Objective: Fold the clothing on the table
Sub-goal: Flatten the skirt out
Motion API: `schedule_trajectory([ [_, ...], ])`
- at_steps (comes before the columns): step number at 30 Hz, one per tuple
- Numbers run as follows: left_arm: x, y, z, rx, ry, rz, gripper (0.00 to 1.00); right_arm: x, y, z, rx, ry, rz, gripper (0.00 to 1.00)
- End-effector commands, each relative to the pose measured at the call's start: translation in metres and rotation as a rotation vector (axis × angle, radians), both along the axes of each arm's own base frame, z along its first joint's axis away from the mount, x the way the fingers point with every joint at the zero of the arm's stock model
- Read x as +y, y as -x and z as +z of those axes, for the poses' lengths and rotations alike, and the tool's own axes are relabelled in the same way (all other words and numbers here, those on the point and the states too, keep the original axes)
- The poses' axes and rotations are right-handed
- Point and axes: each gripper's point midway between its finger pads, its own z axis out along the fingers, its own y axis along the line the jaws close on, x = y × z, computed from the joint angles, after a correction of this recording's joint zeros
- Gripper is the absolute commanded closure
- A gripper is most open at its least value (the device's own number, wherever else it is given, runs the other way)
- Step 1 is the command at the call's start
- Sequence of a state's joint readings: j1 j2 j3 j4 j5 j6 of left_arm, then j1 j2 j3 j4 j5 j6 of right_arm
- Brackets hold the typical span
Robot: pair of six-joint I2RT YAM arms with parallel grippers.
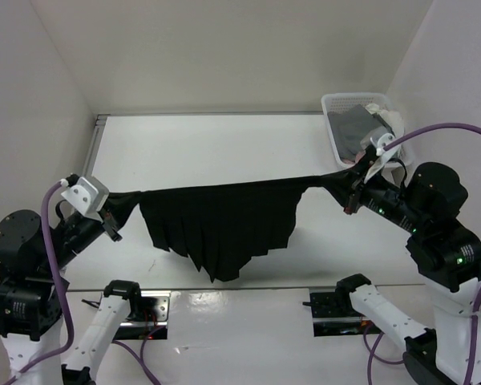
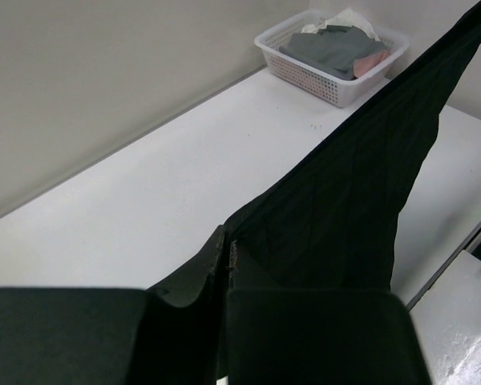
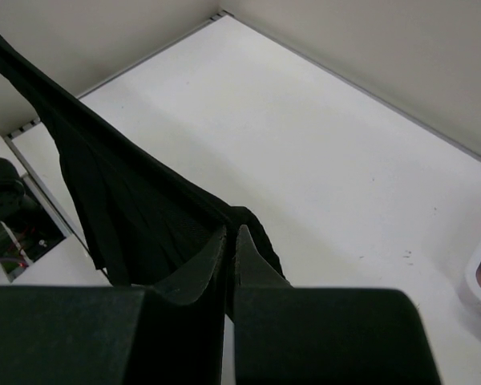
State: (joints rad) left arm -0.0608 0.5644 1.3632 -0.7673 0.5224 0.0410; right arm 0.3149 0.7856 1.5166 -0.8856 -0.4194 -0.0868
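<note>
Skirt (image 1: 220,228) is off the table (image 1: 224,144), strung up in the air between both arms with its top edge pulled taut. That edge is the long axis. It runs from a corner just beside the basket (image 1: 333,136) straight across to a corner well apart from the basket, on the opposite side. The right gripper (image 1: 351,199) has the basket-side corner and the left gripper (image 1: 112,224) the far-from-basket corner. In both wrist views the fingers are pressed together with black cloth pinched in the slit between them, so neither pair is spread. The rest of the skirt hangs below the taut edge as a pleated sheet that comes to a point at its lowest part, away from the basket toward the arm bases. I cannot tell whether that point touches the table. I also cannot tell whether the held edge is the waistband or the hem. From each pair of fingers the cloth leads inward toward the other arm and downward, and each arm is equally close to its own corner. Judgement: the skirt is spread and lifted but no fold is made yet. The next move likely means lowering both corners together, level, so the hanging part lands flat. Uneven lowering or slack could bunch the pleats.
</note>
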Motion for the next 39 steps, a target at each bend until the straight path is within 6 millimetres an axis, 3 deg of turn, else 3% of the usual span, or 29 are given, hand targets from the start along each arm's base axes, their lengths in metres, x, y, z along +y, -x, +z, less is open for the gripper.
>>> schedule_trajectory([
  [1,0.076,-0.018,0.006,-0.068,-0.071,0.449,1.00,-0.087,-0.020,-0.018,-0.026,0.197,-0.451,1.00],
  [10,0.073,-0.042,-0.053,0.064,-0.119,0.421,1.00,-0.085,-0.047,-0.077,0.109,0.282,-0.452,1.00],
  [17,0.087,-0.070,-0.080,0.117,-0.181,0.485,1.00,-0.079,-0.078,-0.094,0.130,0.285,-0.463,1.00],
  [18,0.089,-0.075,-0.077,0.105,-0.179,0.496,1.00,-0.078,-0.085,-0.089,0.109,0.275,-0.466,1.00],
  [20,0.090,-0.088,-0.085,0.131,-0.188,0.504,1.00,-0.076,-0.100,-0.102,0.138,0.292,-0.471,1.00],
  [32,0.096,-0.191,-0.120,0.193,-0.210,0.540,1.00,-0.067,-0.195,-0.129,0.162,0.336,-0.564,1.00],
  [33,0.095,-0.200,-0.130,0.222,-0.210,0.539,1.00,-0.064,-0.203,-0.143,0.187,0.357,-0.561,1.00],
  [35,0.095,-0.212,-0.132,0.221,-0.209,0.539,1.00,-0.063,-0.215,-0.146,0.176,0.364,-0.587,1.00],
  [36,0.095,-0.220,-0.149,0.268,-0.223,0.534,1.00,-0.061,-0.222,-0.157,0.195,0.376,-0.583,1.00],
  [38,0.096,-0.234,-0.145,0.260,-0.212,0.546,1.00,-0.062,-0.232,-0.165,0.199,0.386,-0.603,1.00],
  [39,0.095,-0.241,-0.161,0.303,-0.225,0.542,1.00,-0.055,-0.240,-0.172,0.211,0.397,-0.590,1.00],
])
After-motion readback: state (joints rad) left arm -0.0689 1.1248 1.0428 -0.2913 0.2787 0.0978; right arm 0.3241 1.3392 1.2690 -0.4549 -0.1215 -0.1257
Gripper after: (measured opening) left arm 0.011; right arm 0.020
